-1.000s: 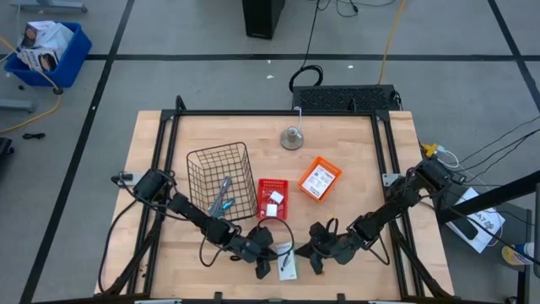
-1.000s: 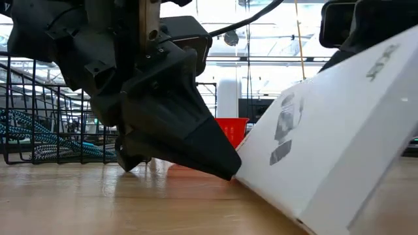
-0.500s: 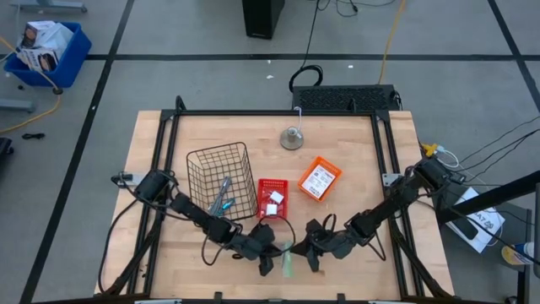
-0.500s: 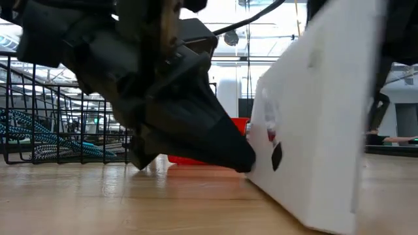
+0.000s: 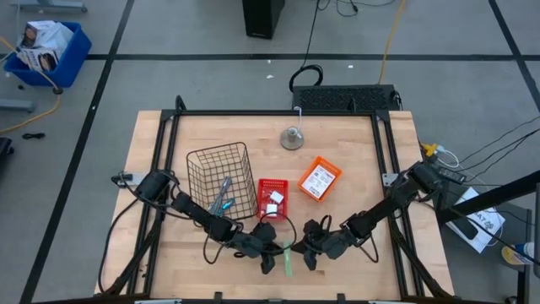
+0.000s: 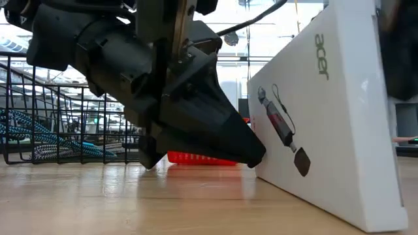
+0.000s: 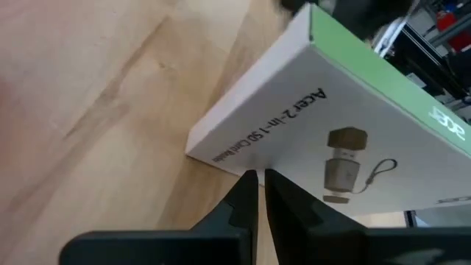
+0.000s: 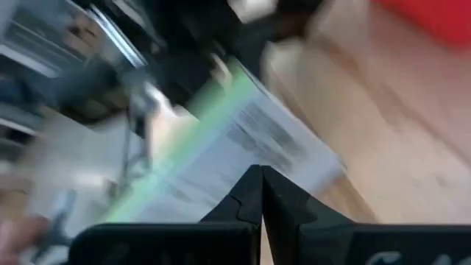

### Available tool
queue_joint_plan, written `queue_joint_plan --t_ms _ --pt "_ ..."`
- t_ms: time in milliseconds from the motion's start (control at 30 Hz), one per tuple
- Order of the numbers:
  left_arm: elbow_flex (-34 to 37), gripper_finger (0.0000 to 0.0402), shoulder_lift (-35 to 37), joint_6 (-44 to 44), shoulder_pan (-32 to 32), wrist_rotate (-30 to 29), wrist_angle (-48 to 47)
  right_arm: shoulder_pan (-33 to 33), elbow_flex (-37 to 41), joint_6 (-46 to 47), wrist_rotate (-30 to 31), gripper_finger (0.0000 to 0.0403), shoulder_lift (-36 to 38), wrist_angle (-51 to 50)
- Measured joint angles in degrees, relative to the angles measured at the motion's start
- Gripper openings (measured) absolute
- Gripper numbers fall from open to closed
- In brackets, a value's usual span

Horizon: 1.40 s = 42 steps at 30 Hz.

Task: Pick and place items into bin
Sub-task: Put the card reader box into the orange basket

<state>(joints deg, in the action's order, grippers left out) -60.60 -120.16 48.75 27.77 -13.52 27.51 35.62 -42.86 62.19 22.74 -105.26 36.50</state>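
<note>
A: White packet (image 6: 326, 117) standing on its long edge, leaning, lower centre of the high view, near the front edge of the bench (image 5: 354, 152). Pinched between the two arms, not gripped by either.

B: Tool states?

A: Left tool (image 5: 270, 257) narrow, fingers nearly together, tips pressed on the printed face, holding nothing. Right tool (image 5: 308, 253) fully closed, nose against the opposite face, holding nothing.

B: So just propped. Main risk?

A: Tipping. Only closed tips on flat card, so likely to flop flat if either arm backs off or pushes harder. Once flat, hard to get fingers under the edge.

B: Sliding?

A: Possible too. Smooth wood under a thin edge; uneven push could skate the packet toward the front edge and off the bench.

B: Grasp plan?

A: Needs one tool opened wide and brought over the top edge while the other props. Risk: opening fingers knock the packet over. Crushing the card also possible if clamped hard.

B: Bin?

A: Wire basket (image 5: 207, 169) left of centre, well apart from the packet. Blue-handled item (image 5: 224, 196) already inside. Small white block (image 5: 275, 198) sitting in the red tray (image 5: 272, 208) just right of the basket, not yet binned.

B: Carry hazard?

A: Left arm cable looped near the packet; possible snag on the lift.
</note>
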Motion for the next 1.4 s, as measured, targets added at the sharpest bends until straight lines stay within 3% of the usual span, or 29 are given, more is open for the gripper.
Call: queue_joint_plan --t_ms 433,700,1400 --pt "-0.02 0.0030 0.11 -0.02 0.44 0.44 -0.16 0.17 0.07 -0.24 -1.01 0.0000 -1.31 2.79" --pt "-0.04 0.0031 0.20 0.81 0.42 3.40 5.33 0.17 0.12 -0.55 -0.44 0.0000 -1.44 2.30" --pt "-0.09 0.0031 0.26 -0.47 0.44 3.28 8.67 0.28 0.12 -0.06 -0.41 0.0000 -1.44 1.41"
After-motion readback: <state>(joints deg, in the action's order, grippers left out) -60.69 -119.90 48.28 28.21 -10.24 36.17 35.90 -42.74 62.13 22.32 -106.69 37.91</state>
